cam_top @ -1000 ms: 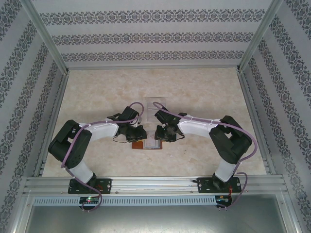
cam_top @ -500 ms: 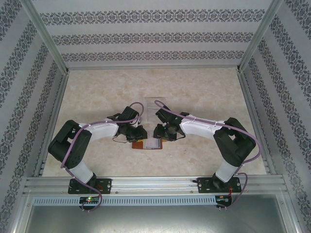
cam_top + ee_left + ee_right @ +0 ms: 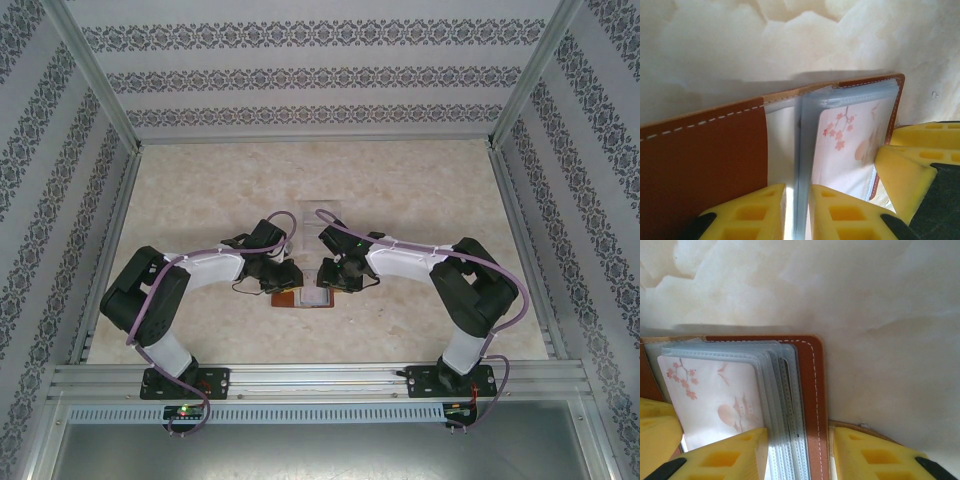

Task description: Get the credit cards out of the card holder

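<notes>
Marbled bench [image 3: 420, 190] is occupied by the open card holder [image 3: 300, 298], one pocket leaf [image 3: 802, 150] between the left hand's part-open fingers, its stitched edge straddled by the right hand [image 3: 797, 435], whose grip cannot be told; the blossom-printed credit card [image 3: 715, 390] should be drawn along its pocket, the clear rack [image 3: 318, 212] behind the card holder being avoided.

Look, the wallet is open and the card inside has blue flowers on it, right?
Not quite. The flowers are pink, not blue, as the left wrist view shows. The rest is right: the wallet is open, and the card is inside it, in a clear sleeve.
</notes>
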`<state>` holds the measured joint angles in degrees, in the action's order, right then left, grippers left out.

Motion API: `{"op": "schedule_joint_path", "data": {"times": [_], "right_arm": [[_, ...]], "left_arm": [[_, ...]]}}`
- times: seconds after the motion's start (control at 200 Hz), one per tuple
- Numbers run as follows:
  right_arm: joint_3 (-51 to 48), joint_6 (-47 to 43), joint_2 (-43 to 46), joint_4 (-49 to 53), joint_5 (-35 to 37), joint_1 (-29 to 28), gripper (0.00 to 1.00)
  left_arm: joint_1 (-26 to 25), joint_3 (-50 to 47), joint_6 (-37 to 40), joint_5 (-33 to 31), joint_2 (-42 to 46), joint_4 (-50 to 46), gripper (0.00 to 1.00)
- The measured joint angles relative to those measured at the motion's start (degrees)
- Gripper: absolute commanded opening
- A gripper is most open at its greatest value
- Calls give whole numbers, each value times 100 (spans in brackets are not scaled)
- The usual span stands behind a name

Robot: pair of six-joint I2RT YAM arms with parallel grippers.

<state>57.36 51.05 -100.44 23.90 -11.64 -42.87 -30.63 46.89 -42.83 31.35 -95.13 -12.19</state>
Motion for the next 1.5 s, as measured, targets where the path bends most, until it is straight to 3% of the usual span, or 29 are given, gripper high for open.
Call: {"op": "schedule_joint_path", "data": {"times": [0.415, 0.769, 1.114, 1.329, 1.499], "right_arm": [[2, 0, 0, 2, 0, 0, 40], [2, 0, 0, -13, 0, -2, 45], [2, 0, 0, -9, 4, 0, 41], [2, 0, 0, 4, 7, 0, 39], [2, 0, 0, 4, 7, 0, 39]], "left_arm": [[0, 76, 81, 107, -133, -42, 26], [-2, 186, 164, 74, -179, -223, 17], [-4, 254, 232, -356, -11, -706, 16], [-4, 251, 223, -459, 81, -793, 25], [0, 125, 90, -310, 188, -439, 25]]}}
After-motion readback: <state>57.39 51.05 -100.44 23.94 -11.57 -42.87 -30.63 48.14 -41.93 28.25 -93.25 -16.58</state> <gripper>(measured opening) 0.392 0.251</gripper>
